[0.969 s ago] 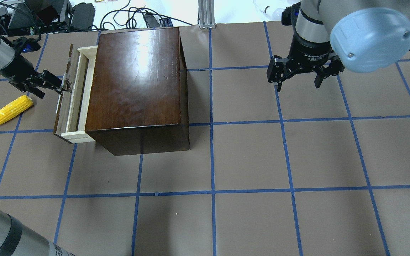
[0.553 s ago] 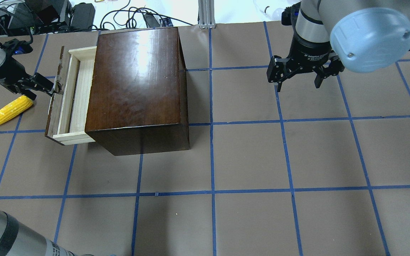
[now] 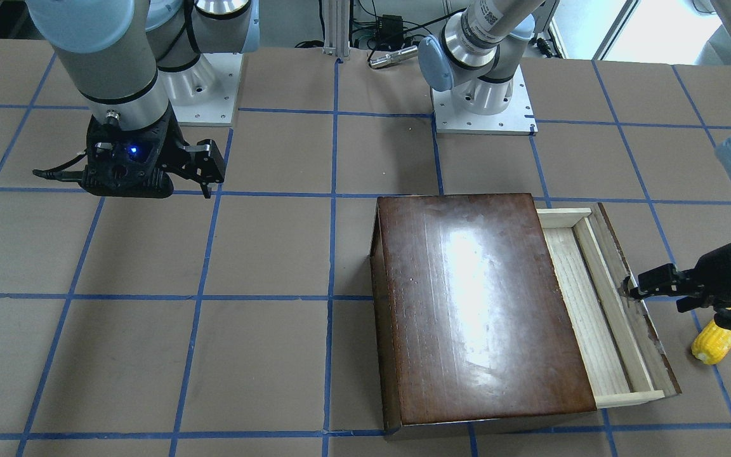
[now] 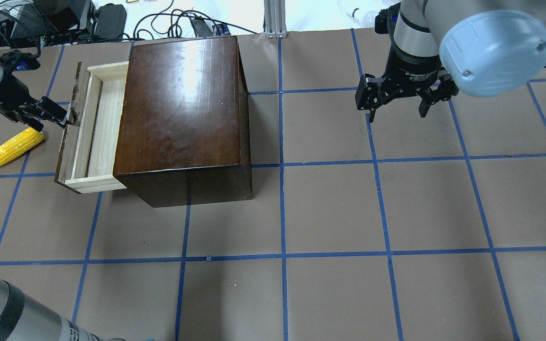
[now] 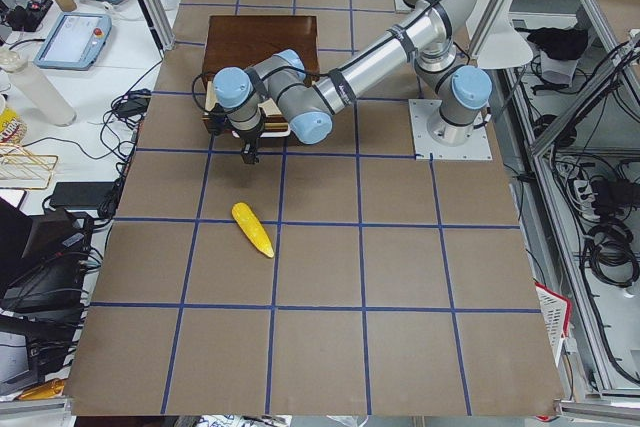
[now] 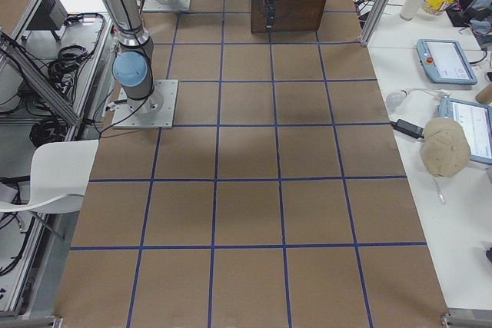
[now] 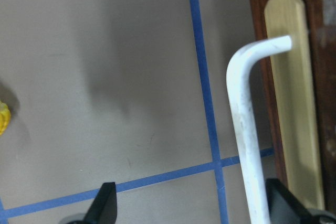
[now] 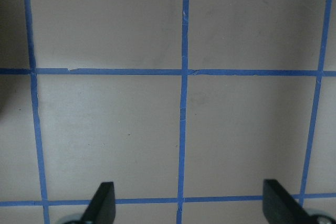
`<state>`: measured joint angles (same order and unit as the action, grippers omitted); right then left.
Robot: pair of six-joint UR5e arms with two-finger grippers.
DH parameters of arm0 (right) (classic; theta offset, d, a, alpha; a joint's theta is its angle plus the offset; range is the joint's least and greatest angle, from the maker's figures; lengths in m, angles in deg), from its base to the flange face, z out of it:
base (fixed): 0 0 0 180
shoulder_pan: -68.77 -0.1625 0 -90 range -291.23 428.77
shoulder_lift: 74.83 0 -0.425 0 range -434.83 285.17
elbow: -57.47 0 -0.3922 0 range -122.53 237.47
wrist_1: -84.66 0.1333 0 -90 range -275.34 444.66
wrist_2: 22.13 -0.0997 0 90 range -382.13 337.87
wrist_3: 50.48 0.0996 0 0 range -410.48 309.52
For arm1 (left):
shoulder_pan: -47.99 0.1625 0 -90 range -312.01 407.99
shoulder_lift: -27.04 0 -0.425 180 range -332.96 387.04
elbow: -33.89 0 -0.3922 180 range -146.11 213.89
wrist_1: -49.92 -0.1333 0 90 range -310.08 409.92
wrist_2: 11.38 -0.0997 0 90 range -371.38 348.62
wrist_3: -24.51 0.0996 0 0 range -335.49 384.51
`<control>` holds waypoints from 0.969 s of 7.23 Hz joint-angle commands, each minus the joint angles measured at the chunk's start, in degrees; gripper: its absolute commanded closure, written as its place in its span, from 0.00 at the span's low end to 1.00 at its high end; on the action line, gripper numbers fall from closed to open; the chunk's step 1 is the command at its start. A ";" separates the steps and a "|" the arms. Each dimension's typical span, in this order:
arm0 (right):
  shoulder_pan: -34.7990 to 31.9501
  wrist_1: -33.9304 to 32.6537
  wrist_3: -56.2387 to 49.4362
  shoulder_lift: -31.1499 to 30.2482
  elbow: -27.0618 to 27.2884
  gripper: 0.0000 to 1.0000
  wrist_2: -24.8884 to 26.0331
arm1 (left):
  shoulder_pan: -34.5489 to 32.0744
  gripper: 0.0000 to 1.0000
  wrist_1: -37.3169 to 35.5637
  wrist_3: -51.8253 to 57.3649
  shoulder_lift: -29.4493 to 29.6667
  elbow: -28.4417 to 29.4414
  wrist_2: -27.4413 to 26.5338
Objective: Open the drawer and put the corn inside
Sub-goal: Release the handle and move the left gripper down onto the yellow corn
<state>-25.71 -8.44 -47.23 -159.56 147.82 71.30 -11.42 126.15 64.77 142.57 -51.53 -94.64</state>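
Pale-wood drawer (image 4: 104,123) open | corn (image 4: 11,149) near drawer | left claw (image 4: 67,117) at handle (image 7: 241,129)

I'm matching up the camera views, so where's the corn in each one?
Front-facing: corn far right, partly hidden, right of the drawer.
Overhead: corn far left.
Exterior left: corn left of centre, on open table.
Exterior right: not in it.
Left wrist: corn sliver at left edge.
Right wrist: not in it.
Landmark: the drawer beside it.
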 commanded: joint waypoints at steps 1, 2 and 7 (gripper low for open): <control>0.00 0.03 0.00 0.00 0.00 0.00 0.00 | 0.00 0.00 3.11 0.17 -1.52 1.47 -0.06; 0.00 0.03 0.00 0.00 0.00 0.00 0.00 | 0.09 0.00 6.35 0.95 -1.79 4.53 -1.98; 0.00 -0.06 0.00 0.00 0.00 0.00 0.00 | 6.75 0.00 3.94 30.43 2.15 8.95 -7.97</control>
<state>-25.71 -8.43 -47.23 -159.55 147.82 71.30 -7.42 131.74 87.51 143.34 -42.52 -102.56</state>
